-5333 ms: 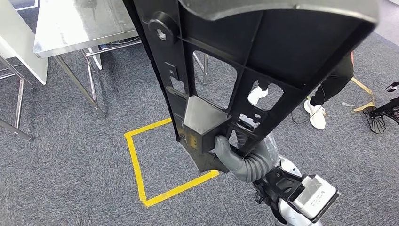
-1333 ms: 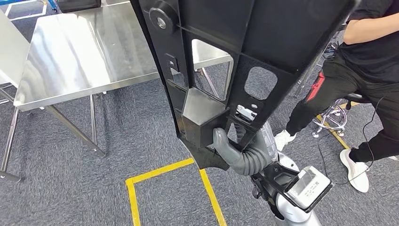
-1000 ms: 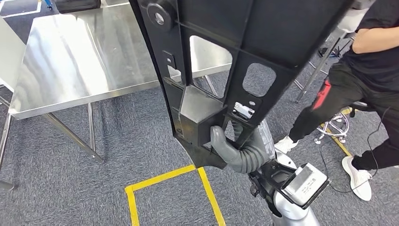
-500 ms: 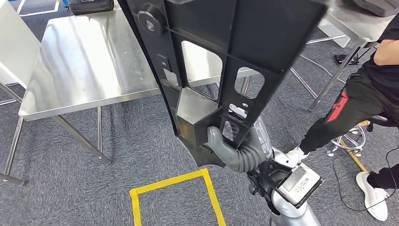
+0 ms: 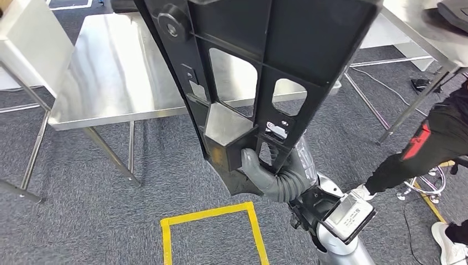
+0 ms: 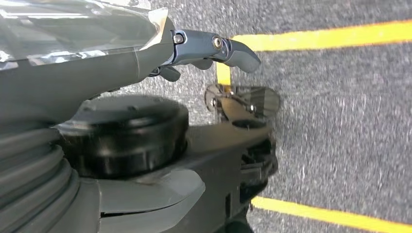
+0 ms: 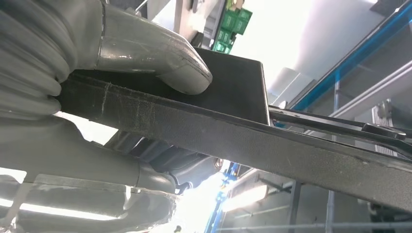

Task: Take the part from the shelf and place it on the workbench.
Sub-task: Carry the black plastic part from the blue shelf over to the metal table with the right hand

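While the right hand [image 5: 259, 175] clamps the narrow lower end of the black plastic part [image 5: 259, 72], thumb pressed on the face beside its boxy block, the wide upper end rises out past the top of the head view. That big ribbed panel with cut-out windows is carried upright and tilted, up in the air in front of the robot, and it hangs over the near edge of the stainless steel workbench [image 5: 110, 77], whose top shows through the windows. It does not rest on the bench.

Open grey carpet [image 5: 83, 221] lies between the robot and the bench's slanted legs, with a yellow tape square [image 5: 212, 234] marked on it just below the part's bottom tip. To the right, a second steel table [image 5: 419, 33] reaches in at the corner, and a person's leg [image 5: 419, 152] in black trousers with a red stripe stands near it, well apart from the part.

From the right wrist, the thumb [image 7: 160, 53] shows flat on the panel's edge, with the rest of the hand underneath, a pinch across its thickness. From the left wrist, the left hand [image 6: 194, 48] hangs over the carpet and tape lines, fingers loosely extended and holding nothing.
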Available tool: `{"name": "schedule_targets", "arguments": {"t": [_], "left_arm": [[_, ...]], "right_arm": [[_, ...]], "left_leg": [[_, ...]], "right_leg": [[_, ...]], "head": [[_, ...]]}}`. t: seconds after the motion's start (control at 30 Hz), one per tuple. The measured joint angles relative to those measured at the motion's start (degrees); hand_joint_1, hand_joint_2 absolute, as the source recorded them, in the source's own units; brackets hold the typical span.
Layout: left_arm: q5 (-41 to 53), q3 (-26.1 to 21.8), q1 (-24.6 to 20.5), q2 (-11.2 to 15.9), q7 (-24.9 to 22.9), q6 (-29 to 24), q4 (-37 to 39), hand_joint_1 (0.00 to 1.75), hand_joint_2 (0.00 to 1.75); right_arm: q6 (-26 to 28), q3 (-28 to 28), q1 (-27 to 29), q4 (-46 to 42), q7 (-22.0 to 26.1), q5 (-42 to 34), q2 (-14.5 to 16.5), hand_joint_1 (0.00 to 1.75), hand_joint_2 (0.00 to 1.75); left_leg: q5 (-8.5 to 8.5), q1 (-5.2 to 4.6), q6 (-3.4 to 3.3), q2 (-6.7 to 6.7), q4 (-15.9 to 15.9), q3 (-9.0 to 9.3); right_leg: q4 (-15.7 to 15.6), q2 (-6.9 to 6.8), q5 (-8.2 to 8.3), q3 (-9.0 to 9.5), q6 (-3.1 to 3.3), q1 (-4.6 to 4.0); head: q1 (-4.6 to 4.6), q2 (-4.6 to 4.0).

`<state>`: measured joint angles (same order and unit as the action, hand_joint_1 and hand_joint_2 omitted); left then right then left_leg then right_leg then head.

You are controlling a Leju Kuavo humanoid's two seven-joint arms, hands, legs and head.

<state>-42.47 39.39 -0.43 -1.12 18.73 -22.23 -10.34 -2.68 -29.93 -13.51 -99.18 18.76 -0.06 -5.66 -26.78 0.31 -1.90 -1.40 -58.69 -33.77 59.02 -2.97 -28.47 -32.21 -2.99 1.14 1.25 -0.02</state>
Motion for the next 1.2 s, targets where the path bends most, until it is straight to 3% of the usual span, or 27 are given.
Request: {"name": "schedule_targets", "arguments": {"t": [0.03,0.13,0.17,0.2,0.23,0.3,0.37,0.4,0.53,0.67,0.77,0.9,1.03,1.1,1.2], "left_arm": [[0.05,0.00,-0.03,0.01,0.04,0.02,0.00,0.00,1.75],[0.20,0.02,-0.17,0.01,0.10,0.13,0.00,0.00,1.75],[0.21,0.03,-0.19,0.00,0.11,0.15,0.00,0.00,1.75],[0.24,0.04,-0.18,-0.01,0.15,0.19,0.00,0.00,1.75],[0.28,0.04,-0.18,0.00,0.22,0.25,0.00,0.00,1.75],[0.38,0.05,-0.20,-0.03,0.37,0.39,-0.01,0.00,1.75],[0.43,0.09,-0.21,-0.06,0.45,0.52,-0.01,0.00,1.75],[0.44,0.10,-0.18,-0.04,0.46,0.56,-0.01,0.00,1.75],[0.50,0.19,-0.14,0.01,0.50,0.72,0.00,0.00,1.75],[0.56,0.21,-0.16,0.01,0.53,0.77,0.00,0.00,1.75],[0.57,0.22,-0.16,0.01,0.54,0.79,0.00,0.00,1.75],[0.59,0.22,-0.16,0.01,0.55,0.82,0.00,0.00,1.75],[0.66,0.24,-0.15,0.07,0.56,0.84,-0.01,0.00,1.75],[0.85,0.24,-0.16,0.04,0.59,0.83,-0.02,0.00,1.75],[1.03,0.25,-0.18,-0.04,0.62,0.83,-0.02,0.00,1.75]], "right_arm": [[0.09,0.01,0.00,-0.01,0.05,0.01,-0.05,1.75,1.75],[0.22,0.02,0.22,0.12,0.15,0.02,-0.42,1.75,1.75],[0.23,0.02,0.31,0.20,0.15,0.02,-0.54,1.75,1.75],[0.23,0.02,0.36,0.27,0.15,0.02,-0.62,1.75,1.75],[0.24,0.02,0.37,0.32,0.15,0.01,-0.67,1.75,1.75],[0.25,0.03,0.32,0.33,0.16,0.01,-0.71,1.75,1.75],[0.26,0.03,0.27,0.33,0.19,-0.01,-0.73,1.75,1.75],[0.28,0.03,0.26,0.33,0.20,-0.02,-0.73,1.75,1.75],[0.32,0.03,0.23,0.32,0.26,-0.03,-0.72,1.75,1.75],[0.34,0.03,0.23,0.32,0.29,-0.03,-0.72,1.75,1.75],[0.34,0.03,0.23,0.32,0.32,-0.03,-0.72,1.75,1.75],[0.34,0.03,0.23,0.32,0.32,-0.03,-0.72,1.75,1.75],[0.35,0.05,0.20,0.24,0.32,-0.01,-0.67,1.75,1.75],[0.39,0.11,0.17,0.15,0.32,-0.01,-0.67,1.75,1.75],[0.47,0.19,0.54,0.13,0.26,0.02,-0.83,1.75,1.75]], "left_leg": [[0.17,0.13,-0.35,0.25,0.18,0.21],[0.17,0.11,-0.81,1.09,0.23,0.24],[0.11,0.05,-0.88,1.39,0.22,0.29],[0.04,0.01,-0.92,1.68,0.22,0.38],[-0.06,-0.01,-0.91,1.97,0.21,0.54],[-0.35,-0.14,-0.63,2.48,0.16,0.91],[-0.67,-0.42,-0.30,2.79,0.05,1.01],[-0.73,-0.57,-0.45,2.84,0.00,0.97],[-0.68,-0.55,-1.11,2.72,0.37,1.18],[-0.54,-0.49,-0.81,2.62,0.81,1.36],[-0.52,-0.44,-0.18,2.58,0.93,1.40],[-0.56,-0.46,0.12,2.58,0.86,1.36],[-0.34,-0.60,-0.89,2.53,1.55,1.79],[0.37,-0.18,-1.24,2.35,3.08,2.84],[0.58,0.15,-1.31,2.22,3.69,3.29]], "right_leg": [[1.99,0.71,-1.05,-0.95,0.04,0.02],[13.49,2.56,-5.40,-6.90,0.61,-0.02],[15.85,2.73,-5.84,-8.37,0.46,-0.08],[15.74,2.79,-5.25,-8.66,0.12,-0.10],[13.21,2.79,-3.77,-7.77,-0.33,-0.10],[4.66,2.83,0.06,-4.01,-0.87,-0.18],[-0.46,2.90,2.17,-1.65,-0.41,-0.26],[-0.84,2.94,2.35,-1.48,-0.06,-0.30],[-0.99,3.06,2.49,-1.45,0.17,-0.34],[-0.97,3.10,2.41,-1.47,0.43,-0.45],[-0.95,3.09,2.35,-1.48,0.76,-0.52],[-1.00,3.09,2.39,-1.44,0.73,-0.43],[-1.46,3.05,2.61,-1.18,0.21,-0.10],[1.05,3.02,1.41,-2.34,0.20,-0.33],[11.59,3.03,-2.58,-7.79,0.18,-0.06]], "head": [[0.07,0.00],[0.22,0.00],[0.22,0.00],[0.22,0.00],[0.22,0.00],[0.22,0.00],[0.20,0.00],[0.19,0.00],[0.17,0.00],[0.17,0.00],[0.17,0.00],[0.17,0.00],[0.16,0.00],[0.24,0.00],[0.38,0.00]]}}
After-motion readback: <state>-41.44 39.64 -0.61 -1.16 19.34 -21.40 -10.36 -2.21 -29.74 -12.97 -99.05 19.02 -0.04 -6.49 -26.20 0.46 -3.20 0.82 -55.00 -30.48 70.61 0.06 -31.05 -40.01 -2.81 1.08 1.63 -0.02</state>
